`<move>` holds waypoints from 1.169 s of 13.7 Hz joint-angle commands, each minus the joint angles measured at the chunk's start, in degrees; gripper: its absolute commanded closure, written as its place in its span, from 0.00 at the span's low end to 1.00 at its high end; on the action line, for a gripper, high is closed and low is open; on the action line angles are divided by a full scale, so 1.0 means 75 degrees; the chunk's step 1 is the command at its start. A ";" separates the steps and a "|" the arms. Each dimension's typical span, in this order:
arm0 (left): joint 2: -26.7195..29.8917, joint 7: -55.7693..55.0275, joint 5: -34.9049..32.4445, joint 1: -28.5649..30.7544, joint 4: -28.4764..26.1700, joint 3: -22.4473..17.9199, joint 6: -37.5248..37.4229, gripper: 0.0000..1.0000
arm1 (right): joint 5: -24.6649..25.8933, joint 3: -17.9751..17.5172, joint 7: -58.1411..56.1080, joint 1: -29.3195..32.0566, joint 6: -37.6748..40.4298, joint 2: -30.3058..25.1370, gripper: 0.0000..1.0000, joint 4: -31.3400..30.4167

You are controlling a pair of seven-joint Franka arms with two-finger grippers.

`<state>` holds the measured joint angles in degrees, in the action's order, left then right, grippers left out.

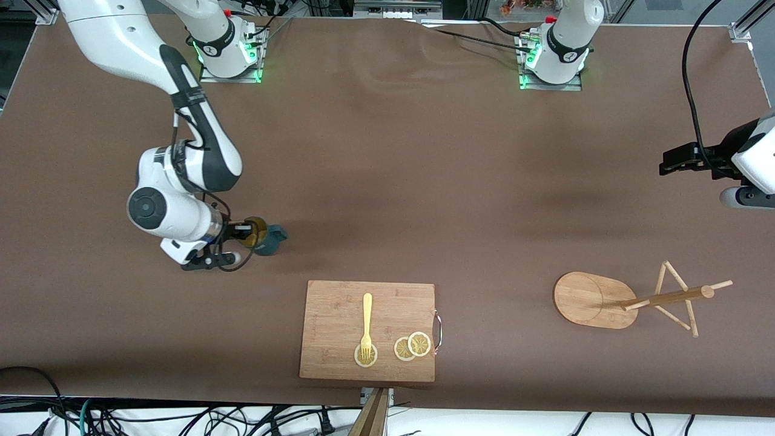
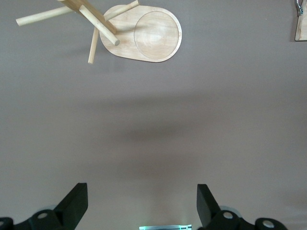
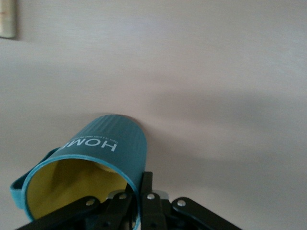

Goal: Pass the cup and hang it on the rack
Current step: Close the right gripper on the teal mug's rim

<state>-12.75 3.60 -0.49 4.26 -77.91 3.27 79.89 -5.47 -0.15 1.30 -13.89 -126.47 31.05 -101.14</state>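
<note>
The teal-blue cup lies tilted on its side, low over the table at the right arm's end, its yellow inside facing the gripper. My right gripper is shut on the cup's rim; in the right wrist view the fingers pinch the cup wall, one inside and one outside. The wooden rack stands toward the left arm's end, its pegs spread from the post. My left gripper waits high at that table end, open and empty. The left wrist view shows its gripper and the rack.
A bamboo cutting board lies near the front camera's table edge, between cup and rack. It carries a yellow fork and three lemon slices. A corner of the board shows in the right wrist view.
</note>
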 commanded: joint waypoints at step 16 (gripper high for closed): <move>-0.0151 -0.0011 0.0006 0.0007 0.0321 0.0020 -0.0117 0.00 | -0.0829 -0.0260 0.6435 -0.4546 0.0620 0.1755 1.00 0.3021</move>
<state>-12.79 3.60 -0.49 4.26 -77.72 3.27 79.89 -10.13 -1.71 48.71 -48.31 -124.08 43.82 -80.46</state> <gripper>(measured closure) 0.000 0.956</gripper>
